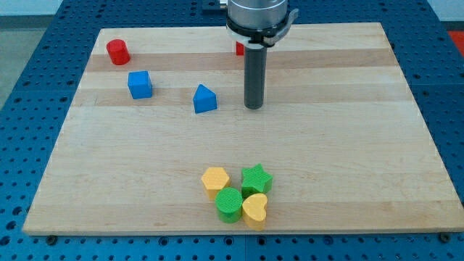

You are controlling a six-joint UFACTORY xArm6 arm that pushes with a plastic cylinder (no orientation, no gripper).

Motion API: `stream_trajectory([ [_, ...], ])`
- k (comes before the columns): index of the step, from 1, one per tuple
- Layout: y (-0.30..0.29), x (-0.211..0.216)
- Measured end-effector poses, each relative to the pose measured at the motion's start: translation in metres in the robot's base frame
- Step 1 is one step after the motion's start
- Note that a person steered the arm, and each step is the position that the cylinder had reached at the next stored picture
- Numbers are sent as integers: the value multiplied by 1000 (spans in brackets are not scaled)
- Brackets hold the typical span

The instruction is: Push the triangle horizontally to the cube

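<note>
A blue triangle block [205,98] lies on the wooden board in the upper middle. A blue cube [140,84] sits to its left, a little higher in the view, with a gap between them. My tip [253,107] rests on the board to the right of the triangle, apart from it by about a block's width. The rod rises straight up to the arm's mount at the view's top.
A red cylinder [117,51] stands at the upper left. A red block [239,49] is partly hidden behind the rod. Near the bottom middle cluster a yellow hexagon [215,179], green star [256,177], green cylinder [230,204] and yellow heart [254,208].
</note>
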State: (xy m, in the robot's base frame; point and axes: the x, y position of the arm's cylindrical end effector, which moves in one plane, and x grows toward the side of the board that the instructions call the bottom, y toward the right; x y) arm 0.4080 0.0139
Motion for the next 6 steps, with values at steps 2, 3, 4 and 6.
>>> stream_trajectory([
  [2, -99, 58],
  [3, -129, 57],
  [4, -129, 4],
  [6, -127, 1],
])
